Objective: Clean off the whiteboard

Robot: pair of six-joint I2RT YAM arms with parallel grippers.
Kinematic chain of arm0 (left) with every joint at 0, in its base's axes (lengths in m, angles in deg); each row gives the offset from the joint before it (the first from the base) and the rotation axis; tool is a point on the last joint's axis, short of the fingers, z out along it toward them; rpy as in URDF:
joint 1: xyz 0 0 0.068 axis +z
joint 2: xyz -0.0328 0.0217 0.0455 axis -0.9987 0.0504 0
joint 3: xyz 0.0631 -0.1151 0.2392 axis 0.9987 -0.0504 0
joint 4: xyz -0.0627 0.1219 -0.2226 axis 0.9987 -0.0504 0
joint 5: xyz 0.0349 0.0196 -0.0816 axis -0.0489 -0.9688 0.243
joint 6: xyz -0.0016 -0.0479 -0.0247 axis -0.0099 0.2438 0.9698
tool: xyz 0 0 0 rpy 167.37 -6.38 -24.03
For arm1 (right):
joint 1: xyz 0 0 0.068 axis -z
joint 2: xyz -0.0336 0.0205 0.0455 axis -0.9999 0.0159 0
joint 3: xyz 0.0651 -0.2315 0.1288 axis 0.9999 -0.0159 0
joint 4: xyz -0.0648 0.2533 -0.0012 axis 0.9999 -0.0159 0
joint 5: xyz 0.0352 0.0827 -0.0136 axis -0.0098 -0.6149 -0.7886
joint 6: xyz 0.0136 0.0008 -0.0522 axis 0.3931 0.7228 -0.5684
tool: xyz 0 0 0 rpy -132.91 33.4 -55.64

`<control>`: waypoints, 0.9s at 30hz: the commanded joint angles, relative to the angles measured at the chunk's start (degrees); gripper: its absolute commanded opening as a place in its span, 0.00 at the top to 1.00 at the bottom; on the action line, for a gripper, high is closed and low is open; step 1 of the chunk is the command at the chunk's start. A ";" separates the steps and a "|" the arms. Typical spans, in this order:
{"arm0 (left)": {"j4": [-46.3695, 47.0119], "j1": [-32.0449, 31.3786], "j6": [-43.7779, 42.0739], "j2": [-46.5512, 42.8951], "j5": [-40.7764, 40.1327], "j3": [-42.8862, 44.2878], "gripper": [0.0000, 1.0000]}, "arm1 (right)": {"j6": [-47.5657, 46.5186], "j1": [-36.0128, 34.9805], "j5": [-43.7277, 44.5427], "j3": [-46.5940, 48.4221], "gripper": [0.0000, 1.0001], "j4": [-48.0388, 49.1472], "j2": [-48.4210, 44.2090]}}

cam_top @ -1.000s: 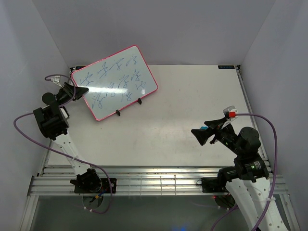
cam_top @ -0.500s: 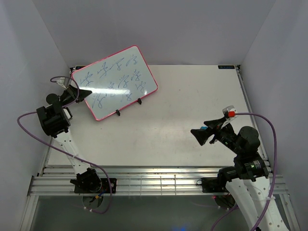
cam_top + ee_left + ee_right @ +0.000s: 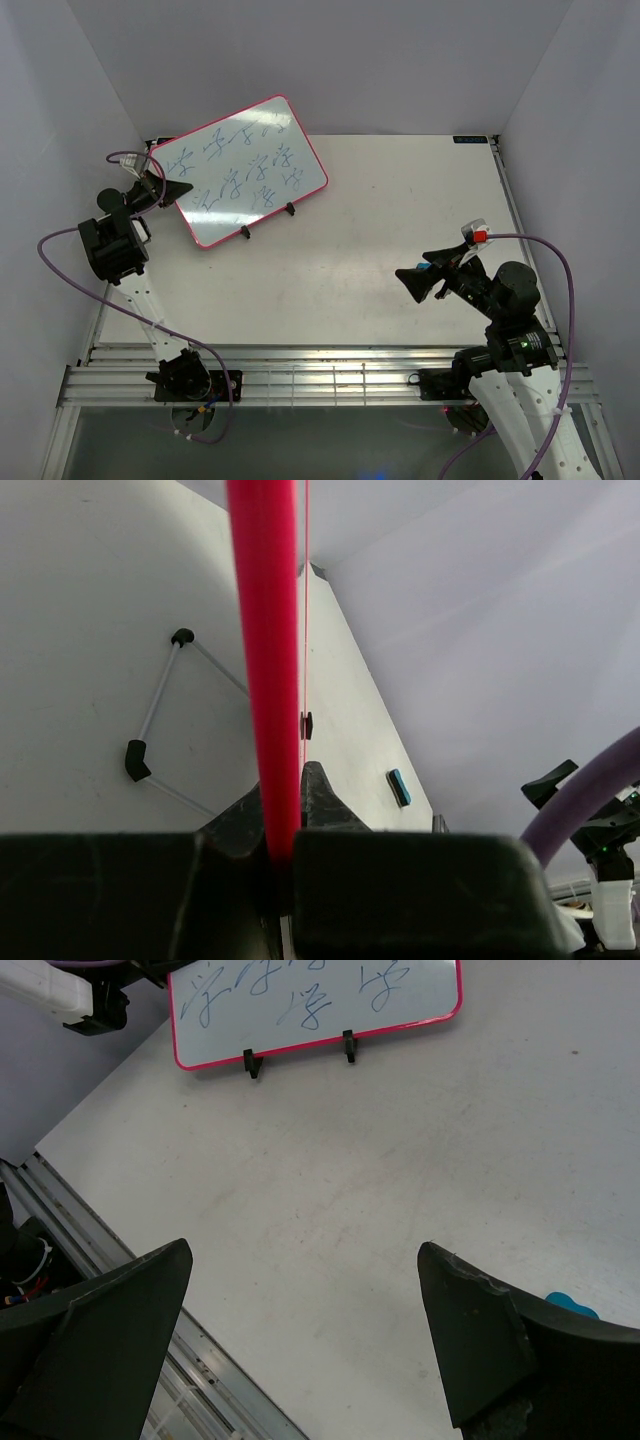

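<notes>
The whiteboard (image 3: 240, 170), pink-red framed and covered in blue scribbled writing, stands tilted on two small black feet at the table's back left. My left gripper (image 3: 172, 188) is shut on its left edge. In the left wrist view the pink-red frame (image 3: 265, 660) runs straight up out of the shut jaws of my left gripper (image 3: 283, 805). My right gripper (image 3: 415, 282) is open and empty above the table's right side, far from the board. The right wrist view shows the whiteboard (image 3: 320, 1000) at the top and my open right gripper (image 3: 305, 1250). A small blue eraser (image 3: 570, 1305) lies beside the right finger.
The blue eraser also shows in the left wrist view (image 3: 398, 787) on the table. Grey walls close in the left, back and right. Aluminium rails (image 3: 300, 375) run along the near edge. Purple cables (image 3: 70, 270) loop beside each arm.
My left arm has shifted slightly while gripping the board's edge. The board's tilt changed a little and the bright glare on it has shifted. The right arm has hardly moved.
</notes>
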 commanded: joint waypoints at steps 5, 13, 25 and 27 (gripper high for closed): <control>9.74 -1.07 1.61 -0.09 0.00 2.46 1.00 | -0.57 -0.26 -0.24 2.71 0.00 2.08 0.23; 10.44 -1.07 3.70 -3.78 -2.46 4.03 1.00 | -0.75 -0.26 -0.15 3.24 0.00 1.46 0.23; 13.34 -1.77 7.23 -11.42 -5.71 5.97 1.00 | -1.19 -0.26 0.82 3.41 0.00 0.59 -0.21; 14.04 -1.95 7.67 -12.48 -6.15 5.80 1.00 | -1.19 -0.18 1.08 3.24 0.00 0.59 -0.38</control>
